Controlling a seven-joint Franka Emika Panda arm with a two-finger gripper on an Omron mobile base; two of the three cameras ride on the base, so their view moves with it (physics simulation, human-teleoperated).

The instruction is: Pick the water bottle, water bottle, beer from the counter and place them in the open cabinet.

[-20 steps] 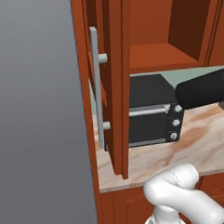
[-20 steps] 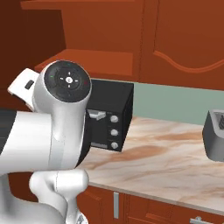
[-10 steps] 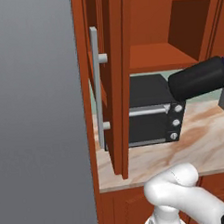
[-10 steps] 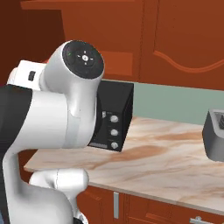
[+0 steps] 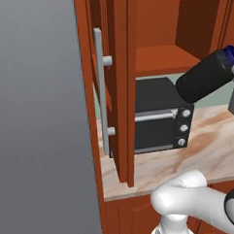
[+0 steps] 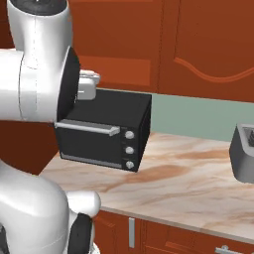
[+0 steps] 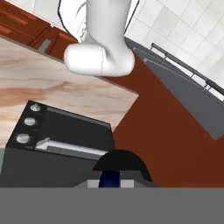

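The gripper is clamping 1 water bottle [image 5: 204, 81] by its lid end and is carrying it in the air, tilted, with the black body pointing down and left of the gripper toward the cabinet [image 5: 158, 34]. In the hand view the bottle [image 7: 119, 168] is sitting right at the gripper, its blue lid showing between the fingers. The gripper itself is lying at the frame edge in the left base view, so the fingers cannot be seen there; the jaws are reading as closed on the bottle.

The oven [image 5: 155, 119] is standing below the bottle on the counter [image 5: 208, 153]. The cabinet shelf [image 5: 159, 58] is lying up and to the left of the bottle, just above the oven top. The door with its grey handle [image 5: 102, 90] is standing open, further left.

To do this step well, the arm should probably be lifting the bottle's low end clear of the oven top and the shelf lip, then bringing it upright before pushing in. Releasing should wait until the base is resting flat on the shelf, well back from the edge, leaving room for 2 more bottles.
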